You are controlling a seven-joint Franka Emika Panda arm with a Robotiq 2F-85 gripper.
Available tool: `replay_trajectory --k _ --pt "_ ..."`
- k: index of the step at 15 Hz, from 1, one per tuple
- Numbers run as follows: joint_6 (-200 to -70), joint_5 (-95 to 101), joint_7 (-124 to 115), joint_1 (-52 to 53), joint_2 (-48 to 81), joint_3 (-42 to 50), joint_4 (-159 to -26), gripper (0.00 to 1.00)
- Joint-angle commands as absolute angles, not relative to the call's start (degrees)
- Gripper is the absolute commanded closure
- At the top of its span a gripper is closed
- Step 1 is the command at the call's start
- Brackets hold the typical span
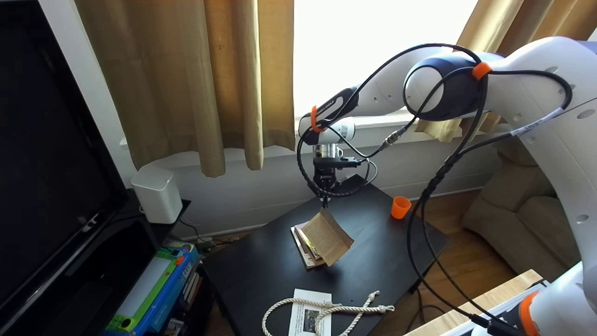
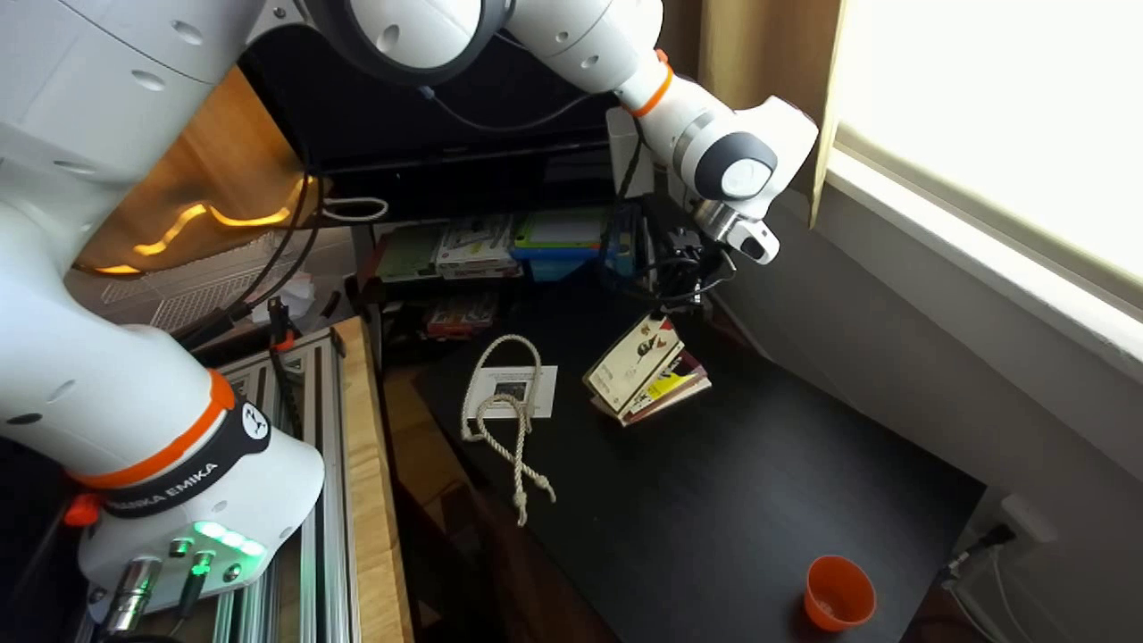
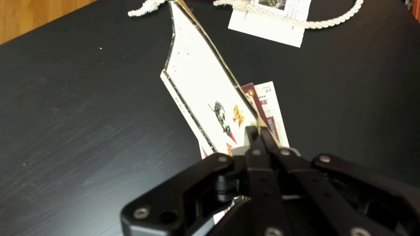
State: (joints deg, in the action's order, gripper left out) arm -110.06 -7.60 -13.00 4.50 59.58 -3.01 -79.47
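While fingers [image 3: 253, 137] pinch book [image 3: 201, 77], arm [image 1: 513, 95]: "FRANKA EMIKA".

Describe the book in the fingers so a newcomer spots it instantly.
On the black table, find the small pile of books by the fingers. The top book is tilted up, its edge pinched between them. Its cream cover with a red corner and small pictures sets it apart from the pile below, where yellow and purple show.

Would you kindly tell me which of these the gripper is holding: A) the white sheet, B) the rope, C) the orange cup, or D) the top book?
D, since in the wrist view the gripper pinches the edge of the top book, which tilts up above the other books.
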Motion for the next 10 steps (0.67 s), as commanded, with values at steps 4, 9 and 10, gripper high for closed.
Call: replay_trajectory --k 4,9,10 --pt "-114.86 -12.04 -13.71 3.86 65.56 -4.05 -73.33 1.00" --pt "-119.64 -14.96 -17.90 4.25 68.93 -3.88 -70.35 1.00" --pt "-120.15 -15.47 -19.13 4.36 69.51 -3.84 -69.83 1.00"
